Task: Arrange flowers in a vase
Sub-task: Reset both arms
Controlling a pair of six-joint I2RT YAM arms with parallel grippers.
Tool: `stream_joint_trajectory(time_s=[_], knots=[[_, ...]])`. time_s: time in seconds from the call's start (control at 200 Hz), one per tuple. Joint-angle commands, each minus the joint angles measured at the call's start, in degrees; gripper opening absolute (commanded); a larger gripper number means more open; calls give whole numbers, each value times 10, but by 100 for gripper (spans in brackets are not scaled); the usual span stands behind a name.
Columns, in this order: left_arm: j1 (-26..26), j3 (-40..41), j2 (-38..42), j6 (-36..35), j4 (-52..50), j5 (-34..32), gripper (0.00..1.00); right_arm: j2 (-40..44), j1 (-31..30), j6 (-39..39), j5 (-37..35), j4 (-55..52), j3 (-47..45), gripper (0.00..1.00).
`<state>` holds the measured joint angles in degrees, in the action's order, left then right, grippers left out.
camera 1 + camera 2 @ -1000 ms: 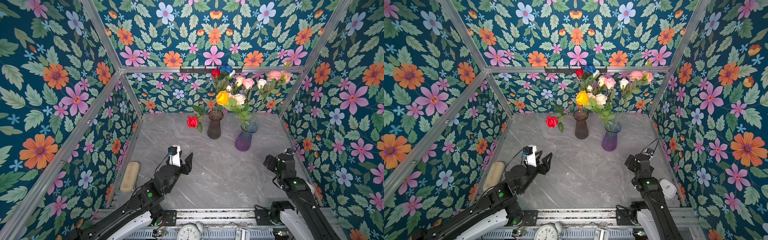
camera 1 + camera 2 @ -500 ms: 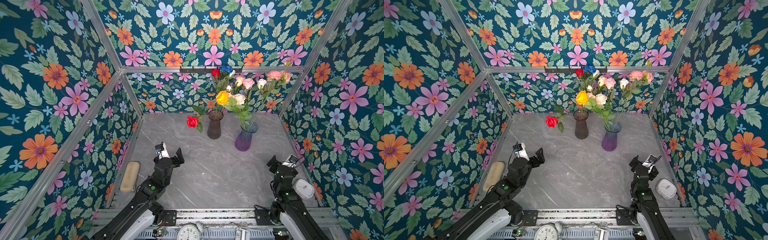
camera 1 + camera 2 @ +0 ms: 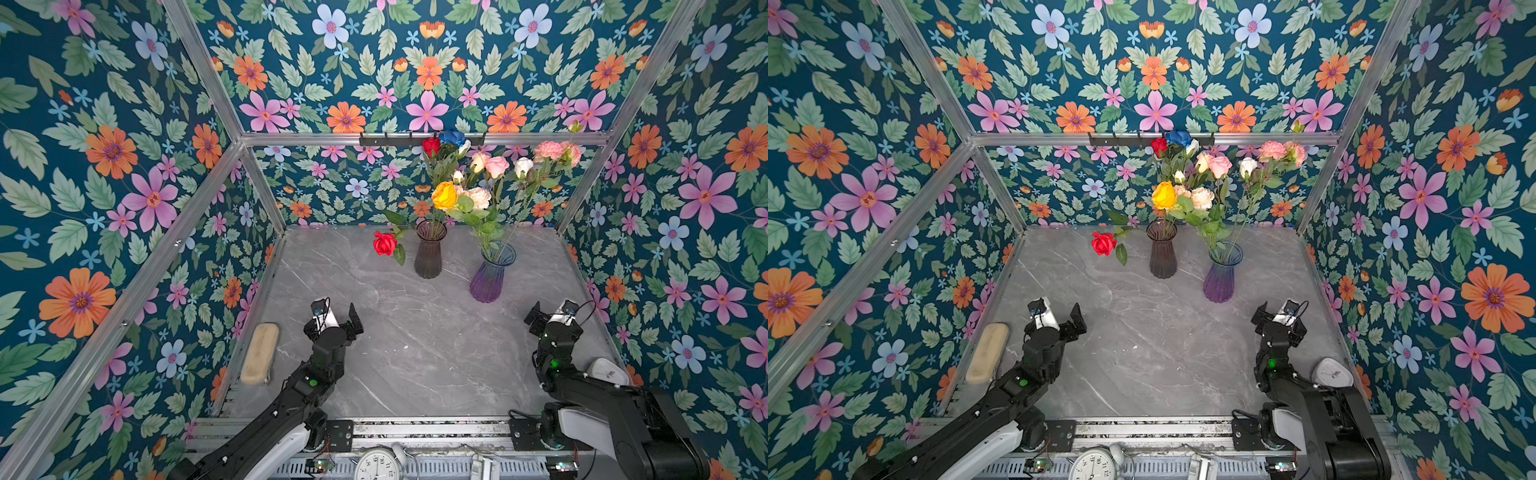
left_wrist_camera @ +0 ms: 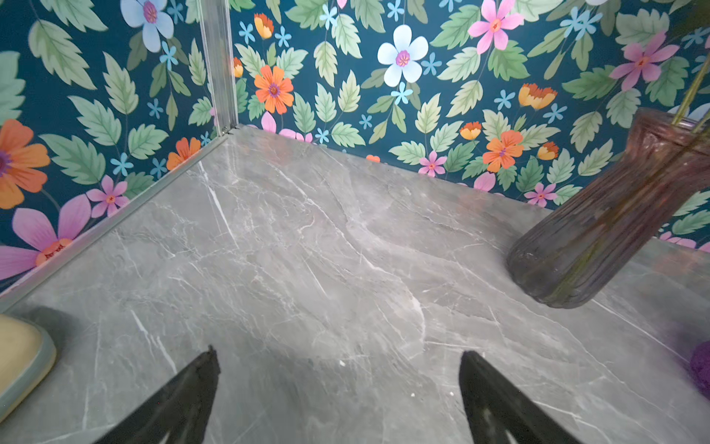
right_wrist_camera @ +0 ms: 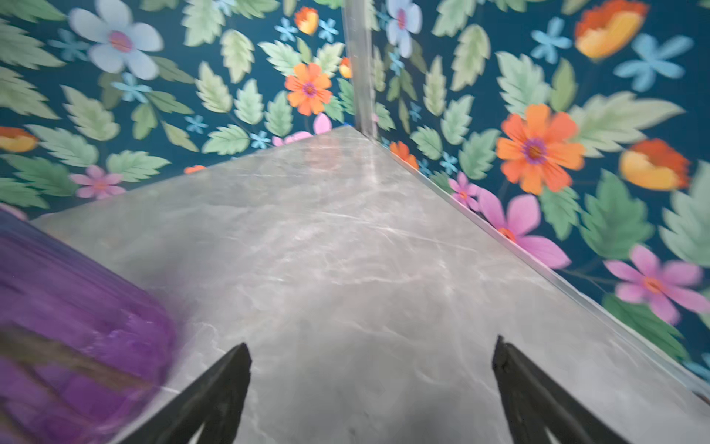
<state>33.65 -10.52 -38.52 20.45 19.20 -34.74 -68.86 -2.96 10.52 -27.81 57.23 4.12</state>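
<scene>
Two vases stand at the back of the grey marble table (image 3: 415, 353), a smoky dark vase (image 3: 429, 254) (image 4: 599, 230) and a purple vase (image 3: 491, 277) (image 5: 69, 307). Both hold flowers (image 3: 478, 183) (image 3: 1200, 183) on long green stems: red, blue, yellow-orange, pink, white and peach roses. One red rose (image 3: 384, 243) droops low to the left of the dark vase. My left gripper (image 3: 336, 316) (image 3: 1059, 318) (image 4: 338, 355) is open and empty, near the front left. My right gripper (image 3: 550, 316) (image 3: 1278, 318) (image 5: 372, 346) is open and empty too, to the right of the purple vase.
A beige pad (image 3: 260, 353) (image 4: 19, 357) lies along the left wall. A white object (image 3: 609, 371) sits by the right arm. An alarm clock (image 3: 376, 465) rests on the front rail. Flowered walls close in three sides, with a black hook bar (image 3: 395, 139) at the back.
The left gripper has opened wider and swung a little to the left. The right gripper has dipped a little and turned. Vases and flowers have not moved.
</scene>
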Motion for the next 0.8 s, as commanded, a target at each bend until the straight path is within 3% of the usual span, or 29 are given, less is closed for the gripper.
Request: stream_joint_trajectory(time_s=[0.0, 0.065, 0.18, 0.28, 0.325, 0.405, 0.46, 0.565, 0.795], knots=[[-1, 24, 25, -62, 125, -33, 100, -67, 0, -28, 27, 140, -3, 99], [-1, 27, 23, -83, 147, -51, 100, -96, -1, -53, 59, 193, -7, 99], [-1, 16, -12, -126, 169, -66, 100, -72, -1, -61, 106, 72, 37, 99], [-1, 18, -47, -129, 202, -76, 100, -139, -3, -95, 164, 83, 66, 99], [-1, 21, -60, -128, 218, -81, 100, -171, -22, -117, 129, 130, 71, 99], [-1, 24, -90, -148, 251, -100, 100, -135, -19, -97, 135, 41, 85, 99], [-1, 25, -118, -173, 277, -129, 100, -149, -15, -96, 132, 44, 96, 99], [-2, 33, -188, -238, 389, -189, 100, -137, -2, -84, 158, -16, 113, 99], [-20, 49, -387, -379, 659, -190, 100, -138, 10, -77, 175, -36, 123, 99]])
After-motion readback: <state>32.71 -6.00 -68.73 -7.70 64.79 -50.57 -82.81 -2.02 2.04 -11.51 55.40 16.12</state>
